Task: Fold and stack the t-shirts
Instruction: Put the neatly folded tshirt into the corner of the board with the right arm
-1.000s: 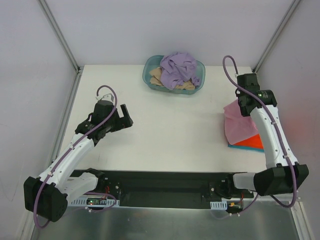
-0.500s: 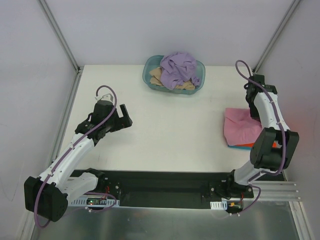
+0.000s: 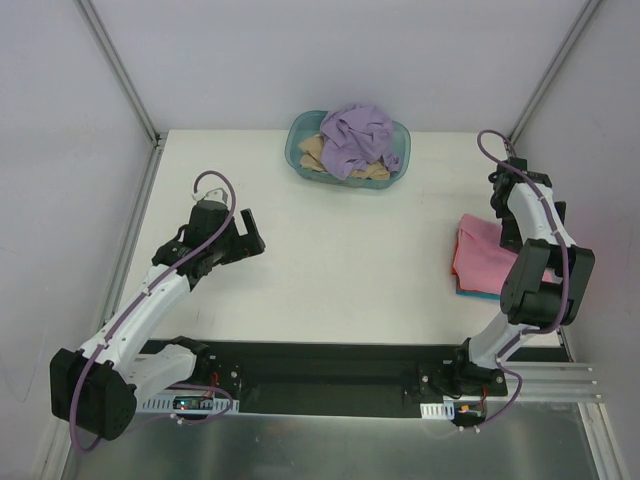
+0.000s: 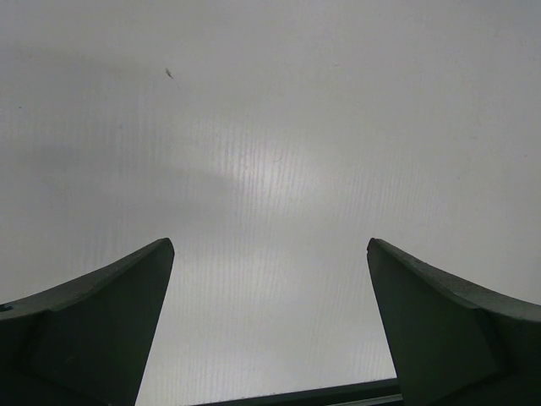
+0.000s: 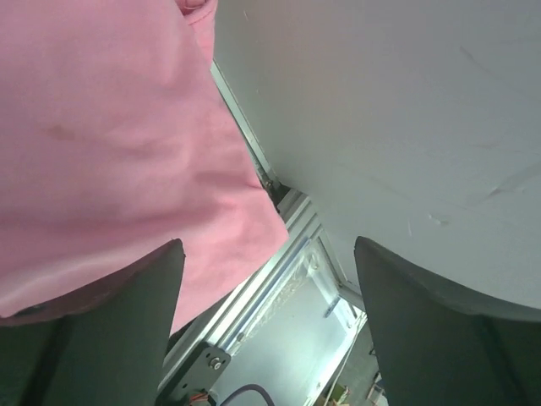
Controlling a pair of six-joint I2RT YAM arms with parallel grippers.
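At right edge, pink t-shirt is lying folded, stacked. Lavender t-shirt and tan t-shirt are waiting in basket. Left hand and right hand are gaping wide, gripping nothing.

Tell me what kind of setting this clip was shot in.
Probably a lab test cell, not a home: plain white panels and aluminium struts enclose a white table, with two arms bolted to a rail at its near edge.

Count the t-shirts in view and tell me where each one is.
4. The lavender shirt and tan shirt lie in the basket at the far edge; pink shirt tops the stack at the right, teal shirt showing as an edge beneath. Others may be hidden.
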